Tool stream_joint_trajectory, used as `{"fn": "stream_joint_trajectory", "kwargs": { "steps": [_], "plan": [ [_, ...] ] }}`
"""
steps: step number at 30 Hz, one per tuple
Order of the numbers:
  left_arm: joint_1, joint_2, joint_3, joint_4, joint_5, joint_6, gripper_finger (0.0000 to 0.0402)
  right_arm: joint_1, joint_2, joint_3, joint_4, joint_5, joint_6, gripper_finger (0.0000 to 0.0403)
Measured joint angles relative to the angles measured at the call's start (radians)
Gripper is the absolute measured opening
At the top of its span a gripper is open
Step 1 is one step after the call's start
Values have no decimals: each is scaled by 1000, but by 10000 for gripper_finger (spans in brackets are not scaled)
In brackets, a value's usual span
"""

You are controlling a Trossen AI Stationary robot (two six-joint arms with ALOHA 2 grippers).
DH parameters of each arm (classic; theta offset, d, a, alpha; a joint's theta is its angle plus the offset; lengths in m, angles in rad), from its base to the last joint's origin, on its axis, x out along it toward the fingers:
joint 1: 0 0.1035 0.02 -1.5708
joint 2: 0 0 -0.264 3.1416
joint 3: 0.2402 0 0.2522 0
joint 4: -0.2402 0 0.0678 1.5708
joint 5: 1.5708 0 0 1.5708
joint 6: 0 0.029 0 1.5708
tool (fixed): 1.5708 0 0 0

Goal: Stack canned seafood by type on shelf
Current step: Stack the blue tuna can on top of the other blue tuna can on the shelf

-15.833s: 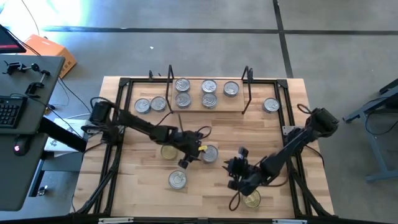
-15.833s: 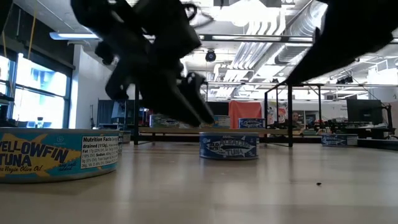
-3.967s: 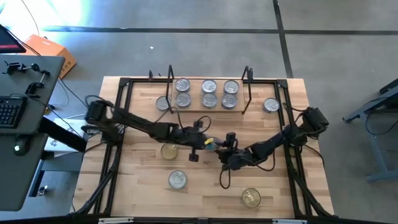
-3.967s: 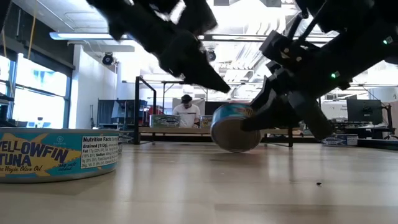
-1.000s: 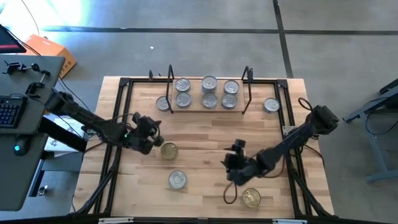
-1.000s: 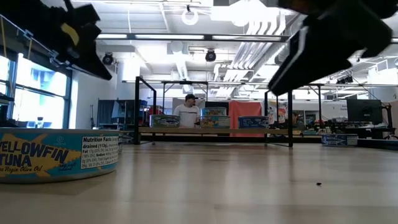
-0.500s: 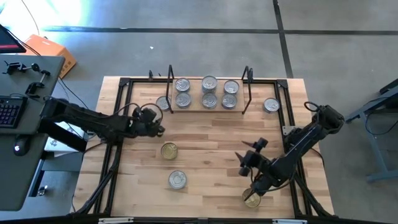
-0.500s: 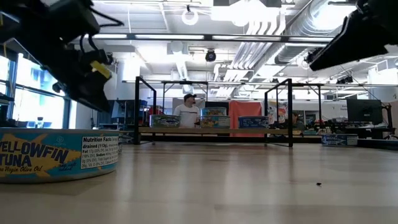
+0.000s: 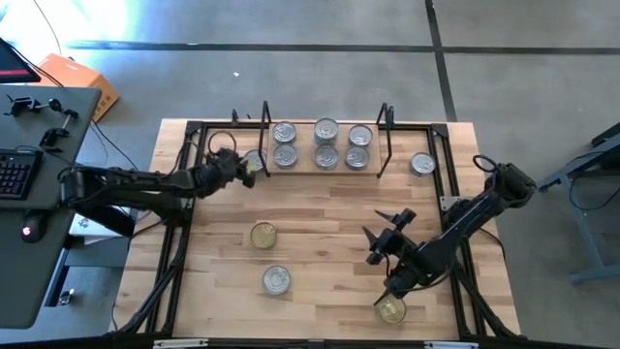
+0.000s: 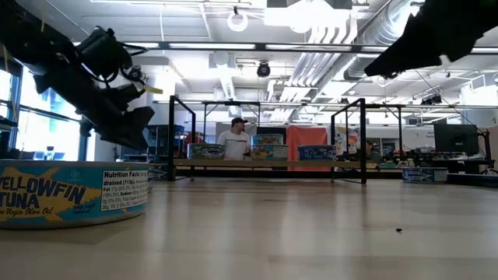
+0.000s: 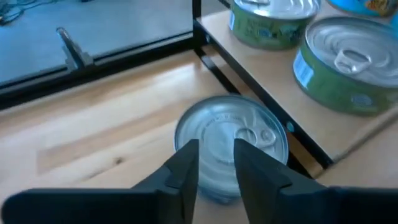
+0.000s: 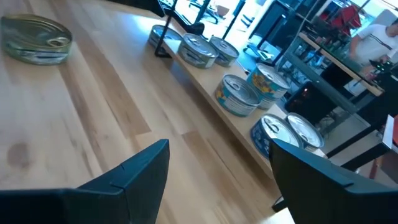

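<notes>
Left gripper (image 11: 214, 163), jaws narrowly parted, hovers over a can (image 11: 233, 140) lying flat, lid up, beside the shelf (image 9: 325, 171); right gripper (image 9: 380, 242) jaws wide open.

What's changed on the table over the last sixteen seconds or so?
The left pincer left the table's middle for the silver can beside the shelf. The mid-table silver can is gone; the shelf's near row holds three, not two. The right pincer, open, moved up and shelfward. Both gold cans stayed.

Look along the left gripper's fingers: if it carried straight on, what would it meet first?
Probably the silver-lidded can standing on the table beside the shelf; the left gripper points right at its lid, though the gap is unclear.
</notes>
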Motion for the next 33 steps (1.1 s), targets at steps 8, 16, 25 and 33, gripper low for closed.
{"fn": "stream_joint_trajectory", "kwargs": {
  "steps": [8, 16, 25, 33],
  "plan": [
    [131, 42, -6, 24, 221, 58, 49, -33, 0, 0, 0, -10, -21, 268],
    [156, 147, -5, 131, 247, 155, 26, -39, 0, 0, 0, -14, -19, 268],
    [213, 174, 21, 69, 423, 140, 2, -39, 1, 0, 9, -14, -16, 268],
    [199, 140, 22, -27, 548, 67, 0, -39, 1, 0, 20, -14, -11, 268]
  ]
}}
